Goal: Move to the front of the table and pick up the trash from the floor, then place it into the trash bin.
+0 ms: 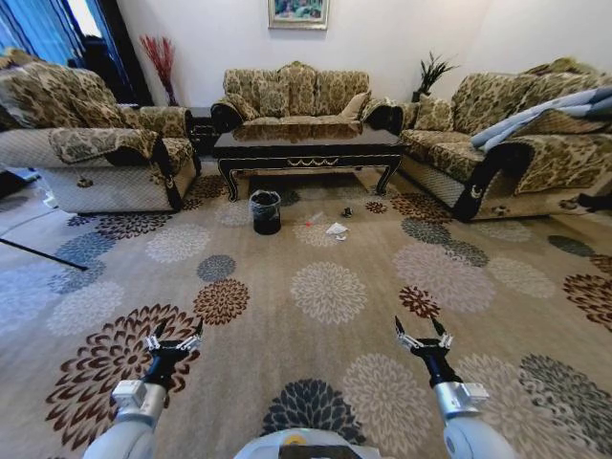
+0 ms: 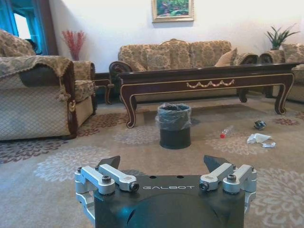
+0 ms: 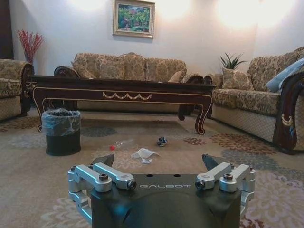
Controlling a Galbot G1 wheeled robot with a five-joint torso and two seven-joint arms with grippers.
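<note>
A floral carpet [image 1: 325, 287] runs bare from the robot to the litter, with nothing standing between. The worktop [image 1: 306, 148], a long dark glossy table with gold ornament on its front edge, stands well ahead, ringed by 3 patterned sofas: one behind it [image 1: 296, 96], one on the left [image 1: 96, 153], one on the right [image 1: 507, 143] with a grey blanket [image 1: 540, 115] over it. The trash bin [image 1: 265, 211], black with a clear liner, stands on the carpet just before the worktop's left end. To its right lies the trash: a clear bottle with a red cap [image 2: 225, 131], a white paper piece [image 1: 337, 229] and a small dark wad [image 1: 347, 212], all near each other on the floor and apart from the bin. A framed picture [image 1: 297, 12] hangs on the far wall, a red branch arrangement [image 1: 161, 59] and a green plant [image 1: 430, 72] stand in the corners. The left gripper [image 1: 178, 337] and right gripper [image 1: 422, 334] hover low over the carpet, both spread wide and empty. "GALBOT" [image 2: 168, 187] is printed on each gripper body.
</note>
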